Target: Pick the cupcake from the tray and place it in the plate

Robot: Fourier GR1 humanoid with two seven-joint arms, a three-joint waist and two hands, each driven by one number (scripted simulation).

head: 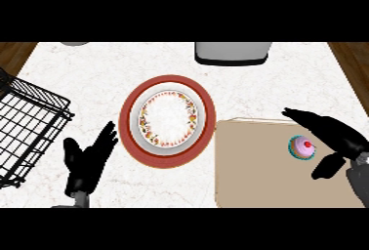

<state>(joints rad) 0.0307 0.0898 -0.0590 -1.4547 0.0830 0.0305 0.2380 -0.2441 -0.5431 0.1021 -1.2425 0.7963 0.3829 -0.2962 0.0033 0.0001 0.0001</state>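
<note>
A small cupcake (302, 147) with pink icing, a red cherry and a teal wrapper stands on the beige tray (252, 166) near its right side. My right hand (337, 139) hovers just right of the cupcake, open, fingers stretched out past it at the top and thumb below it, not touching it. The plate (170, 141), white with a patterned ring and a wide red rim, lies left of the tray at the counter's middle. My left hand (86, 161) rests open at the lower left, fingers up, beside the plate.
A black wire rack (25, 127) fills the left edge. A grey container (233, 52) stands at the counter's back edge, and a small grey object (74, 43) shows at the back left. Wooden floor shows past both far corners.
</note>
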